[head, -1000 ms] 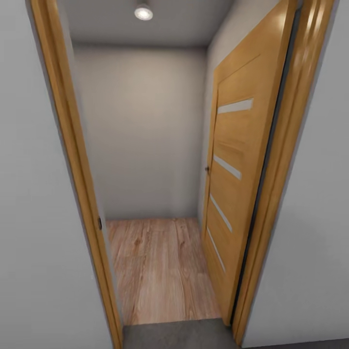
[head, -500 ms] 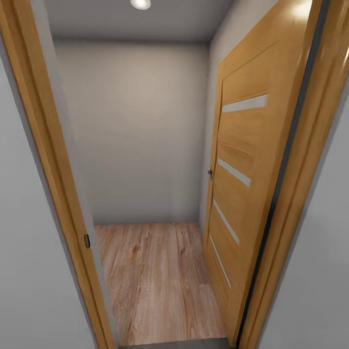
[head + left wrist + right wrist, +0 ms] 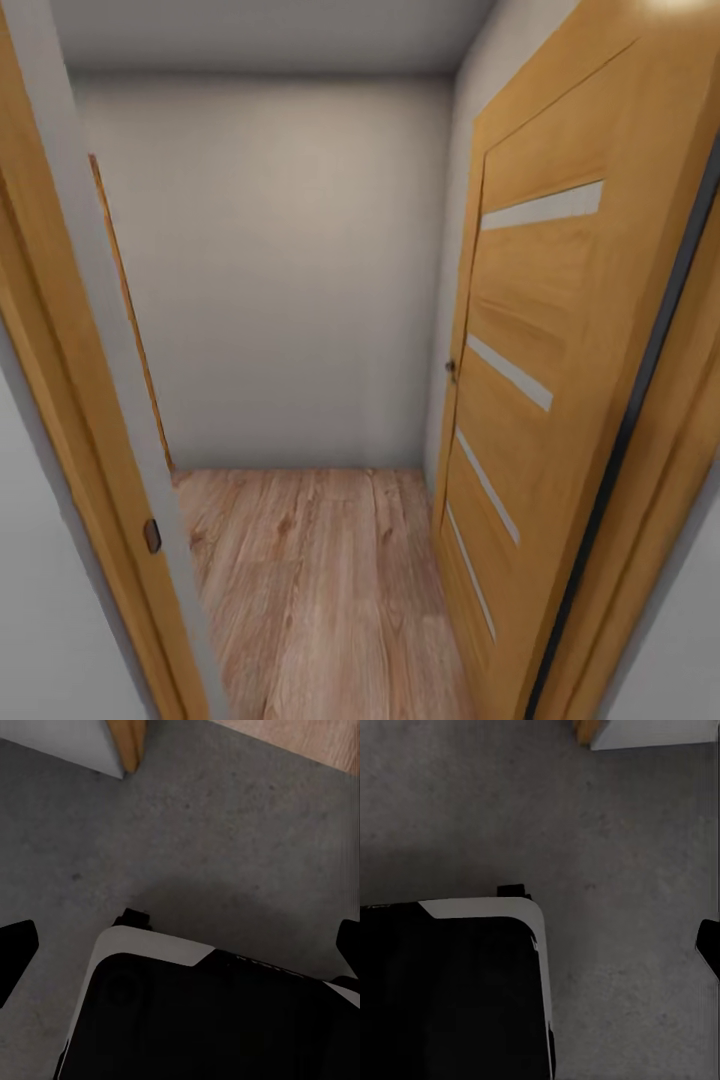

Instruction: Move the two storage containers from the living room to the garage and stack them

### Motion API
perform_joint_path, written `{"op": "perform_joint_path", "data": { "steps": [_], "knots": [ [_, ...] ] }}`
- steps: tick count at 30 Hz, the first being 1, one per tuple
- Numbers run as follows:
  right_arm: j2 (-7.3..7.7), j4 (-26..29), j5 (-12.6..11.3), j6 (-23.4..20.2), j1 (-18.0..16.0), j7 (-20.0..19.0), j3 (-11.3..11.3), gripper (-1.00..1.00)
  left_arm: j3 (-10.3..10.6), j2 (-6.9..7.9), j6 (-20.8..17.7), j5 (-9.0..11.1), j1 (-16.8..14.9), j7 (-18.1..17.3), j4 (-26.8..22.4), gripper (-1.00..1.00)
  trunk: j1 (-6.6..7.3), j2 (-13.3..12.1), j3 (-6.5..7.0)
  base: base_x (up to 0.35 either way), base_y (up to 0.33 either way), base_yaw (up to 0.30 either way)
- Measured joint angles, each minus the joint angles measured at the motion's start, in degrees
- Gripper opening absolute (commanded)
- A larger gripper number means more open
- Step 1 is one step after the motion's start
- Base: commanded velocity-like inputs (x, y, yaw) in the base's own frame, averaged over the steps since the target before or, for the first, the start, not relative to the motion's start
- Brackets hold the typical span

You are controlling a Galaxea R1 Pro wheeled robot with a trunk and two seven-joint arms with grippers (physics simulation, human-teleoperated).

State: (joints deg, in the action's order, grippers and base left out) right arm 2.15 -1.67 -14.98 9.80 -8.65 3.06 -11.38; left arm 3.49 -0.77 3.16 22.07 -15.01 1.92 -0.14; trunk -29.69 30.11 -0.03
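In the head view, a doorway is seen from close up. Against the pictures of a second and half a second ago the whole scene is shifted and enlarged: the ceiling lamp is lost past the top edge, the strip of grey concrete at the bottom is gone, and the door frame [image 3: 75, 420] is pushed out to the left edge. This is read as the camera being carried forward into the opening, not as any move of the things. The open wooden door [image 3: 540, 400] with its pale glass strips is stood at the right, a grey back wall [image 3: 290, 270] is faced, and a wood-plank floor [image 3: 320, 590] is laid beyond the threshold.

In the left wrist view, the dark grey concrete floor [image 3: 225, 840] is looked down on, with the robot's black-and-white base [image 3: 210, 1012] over it. A foot of the door frame and a sliver of pale planks are caught at one edge. Dark fingertips [image 3: 15, 949] are set far apart at the picture's two sides, so the left jaws are judged spread, with nothing between them.

In the right wrist view, the same concrete is shown beside the base. One dark fingertip [image 3: 709, 945] is caught at the edge, so the state of the right jaws cannot be told.

No storage container is carried; by judgement the robot is leaving the garage to fetch one.
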Motion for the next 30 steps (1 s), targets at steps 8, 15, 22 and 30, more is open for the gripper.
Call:
{"op": "perform_joint_path", "data": {
  "steps": [8, 15, 22, 30],
  "knots": [
    [0.06, 0.0, 0.0, 0.0, 0.0, 0.0, 0.0, 1.0, 0.0, 0.07, 0.1, 0.0, 0.0, 0.0, 0.0, 1.0, 0.0, 0.0, 0.0, 0.27, -0.175, 0.001],
    [0.04, 0.0, 0.0, 0.0, 0.0, 0.1, 0.0, 1.0, -0.1, 0.09, 0.2, 0.1, 0.0, 0.0, 0.0, 1.0, 0.0, 0.0, 0.0, 0.267, -0.172, 0.086],
    [0.07, 0.0, 0.0, 0.0, 0.0, 0.0, 0.0, 1.0, -0.1, 0.09, 0.6, 0.1, 0.0, 0.0, 0.0, 1.0, -0.02, 0.0, 0.0, 0.131, -0.042, 0.033],
    [0.07, 0.0, 0.2, 0.0, 0.0, 0.0, -0.2, 1.0, 0.0, 0.09, 0.7, 0.1, 0.0, 0.0, 0.0, 1.0, -0.03, 0.0, 0.0, 0.008, -0.002, 0.002]
  ]
}}
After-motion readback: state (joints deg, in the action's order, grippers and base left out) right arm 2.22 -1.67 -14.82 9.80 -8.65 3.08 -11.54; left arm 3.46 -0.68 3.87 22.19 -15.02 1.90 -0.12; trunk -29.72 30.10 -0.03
